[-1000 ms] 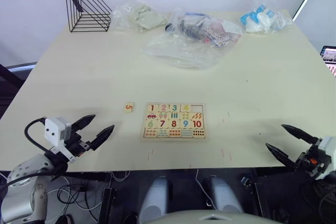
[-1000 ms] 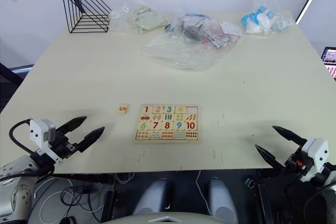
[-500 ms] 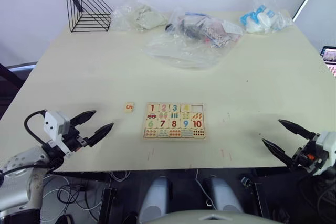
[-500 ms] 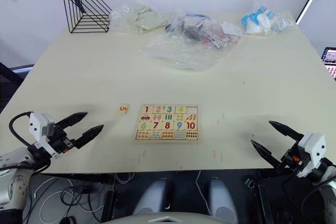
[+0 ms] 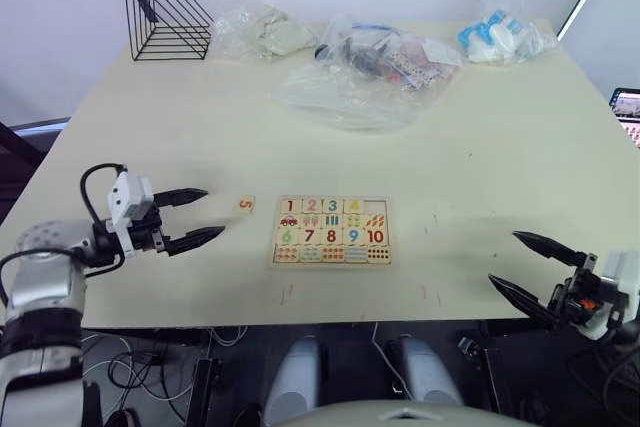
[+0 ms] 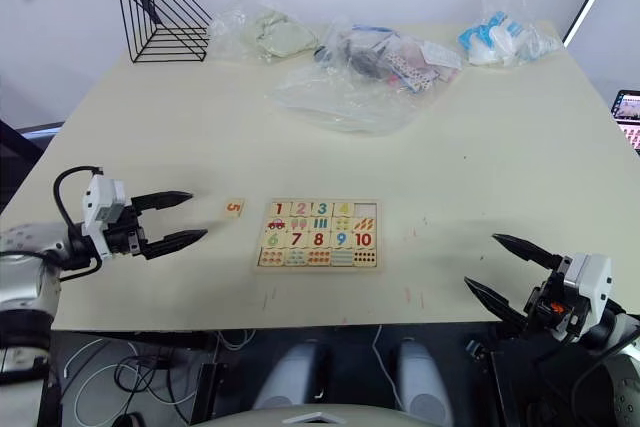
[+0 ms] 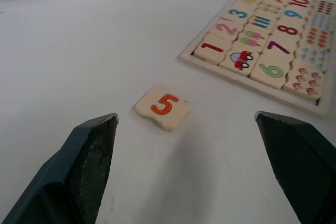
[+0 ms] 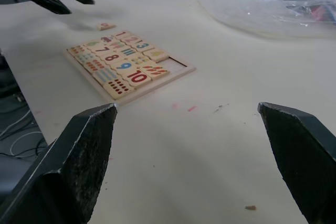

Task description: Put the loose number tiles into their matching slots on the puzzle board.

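- Grippers first, nearest the table edge: the right gripper (image 5: 531,268) hangs at the near right corner with its fingers spread wide and nothing between them, well apart from the board; I judge it is simply parked out of the way.
- Left gripper (image 5: 195,216) sits over the table's near left side, fingers also spread wide and empty, aimed toward the loose tile; that stance looks like a line-up for a pick.
- Tile marked 5 (image 7: 163,107) lies flat on the bare table (image 5: 500,147), numeral up, just ahead of the left fingertips and roughly centred between them in the left wrist view, not touched by either.
- Puzzle board (image 5: 332,230) lies just beyond that tile, toward the table's middle; tiles 1 to 4 fill the top row, and the empty slot (image 5: 376,205) at the row's far right end is bare wood, presumably waiting for the 5.
- Plastic bags (image 5: 360,67) and a wire rack (image 5: 165,12) stand along the far edge, well clear of the work.
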